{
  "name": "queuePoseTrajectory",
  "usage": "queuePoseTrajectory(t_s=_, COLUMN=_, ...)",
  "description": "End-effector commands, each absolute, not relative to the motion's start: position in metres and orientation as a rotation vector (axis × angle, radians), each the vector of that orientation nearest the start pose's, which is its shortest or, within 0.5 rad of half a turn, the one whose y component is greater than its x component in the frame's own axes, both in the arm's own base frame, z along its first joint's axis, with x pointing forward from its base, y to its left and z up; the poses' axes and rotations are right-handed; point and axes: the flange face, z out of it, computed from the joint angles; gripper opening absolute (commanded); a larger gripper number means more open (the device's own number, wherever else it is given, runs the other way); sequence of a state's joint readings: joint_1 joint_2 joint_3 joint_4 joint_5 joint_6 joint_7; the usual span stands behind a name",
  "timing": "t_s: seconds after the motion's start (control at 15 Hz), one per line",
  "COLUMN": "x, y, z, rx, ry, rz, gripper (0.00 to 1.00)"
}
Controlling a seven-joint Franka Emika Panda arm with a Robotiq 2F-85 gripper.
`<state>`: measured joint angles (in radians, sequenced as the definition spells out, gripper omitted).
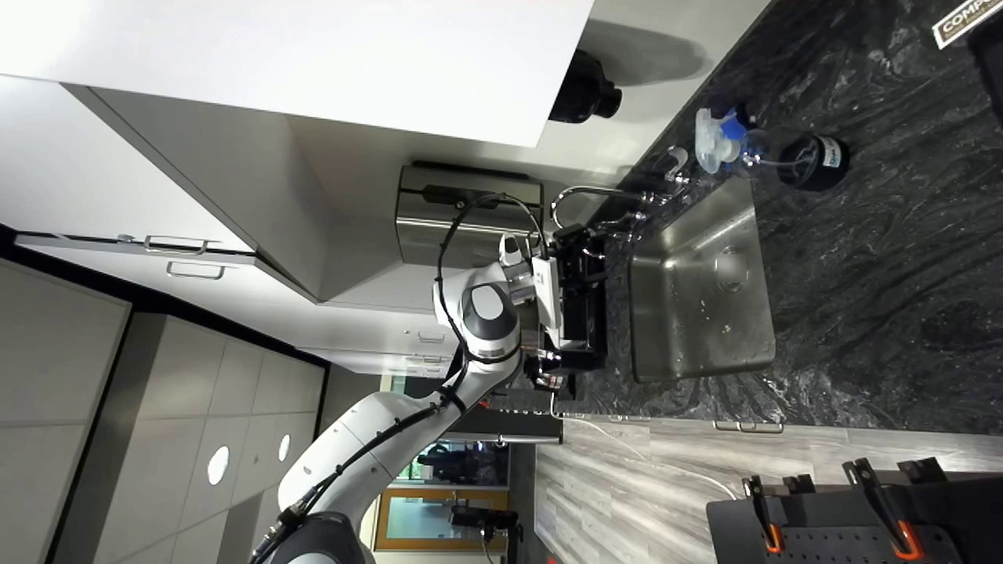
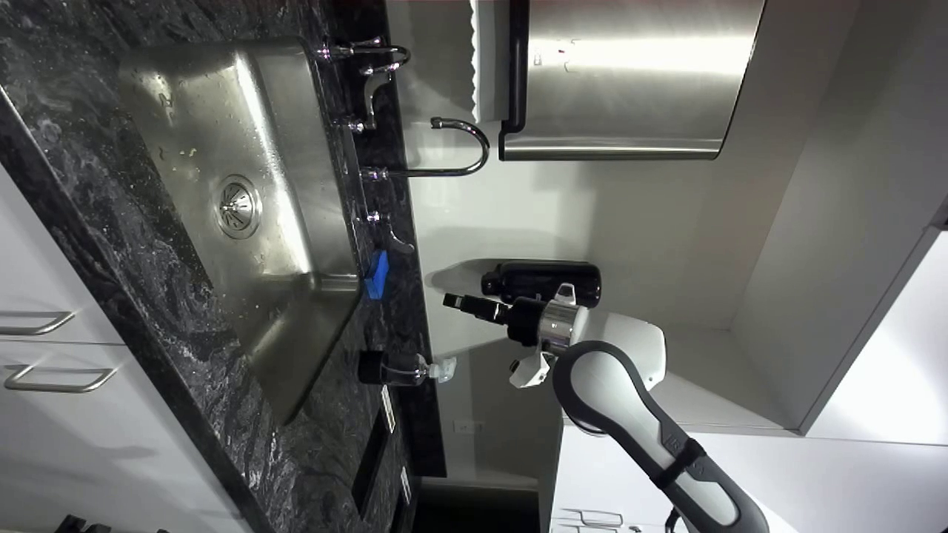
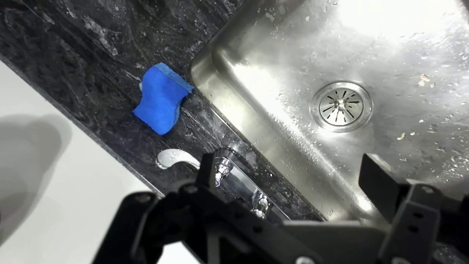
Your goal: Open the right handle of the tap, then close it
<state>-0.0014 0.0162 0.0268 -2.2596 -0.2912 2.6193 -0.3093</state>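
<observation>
Fingers (image 3: 381, 190), two of them, were spread wide on your one gripper (image 3: 289, 168), which hung in the air apart from the tap (image 2: 426, 173). You had that single tap at the back edge of one steel basin (image 1: 689, 313), with one curved spout (image 2: 485, 144) and two lever handles (image 3: 174, 157). Near one lever lay one blue sponge (image 3: 159, 101); one spray bottle (image 2: 400, 369) and one smaller faucet (image 2: 381, 49) stood along the counter (image 1: 878, 274), whose dark top showed pale veins. White cabinets (image 2: 874, 355) and one metal dispenser (image 2: 629, 96) hung above, and plank flooring (image 1: 611, 470) ran below.
</observation>
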Motion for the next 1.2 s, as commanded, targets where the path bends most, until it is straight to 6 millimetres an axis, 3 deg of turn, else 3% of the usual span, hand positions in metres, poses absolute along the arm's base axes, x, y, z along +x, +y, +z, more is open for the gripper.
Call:
queuePoseTrajectory(t_s=0.0, x=0.551, y=0.021, z=0.39, rx=-3.201, ry=-0.925, rz=-0.523, gripper=1.0)
queuePoseTrajectory(t_s=0.27, x=0.551, y=0.021, z=0.392, rx=-3.201, ry=-0.925, rz=-0.527, gripper=1.0)
queuePoseTrajectory(t_s=0.73, x=0.595, y=0.013, z=0.377, rx=-3.148, ry=-1.283, rz=-0.632, gripper=1.0)
queuePoseTrajectory(t_s=1.13, x=0.643, y=-0.009, z=0.354, rx=-3.069, ry=-1.587, rz=-0.551, gripper=1.0)
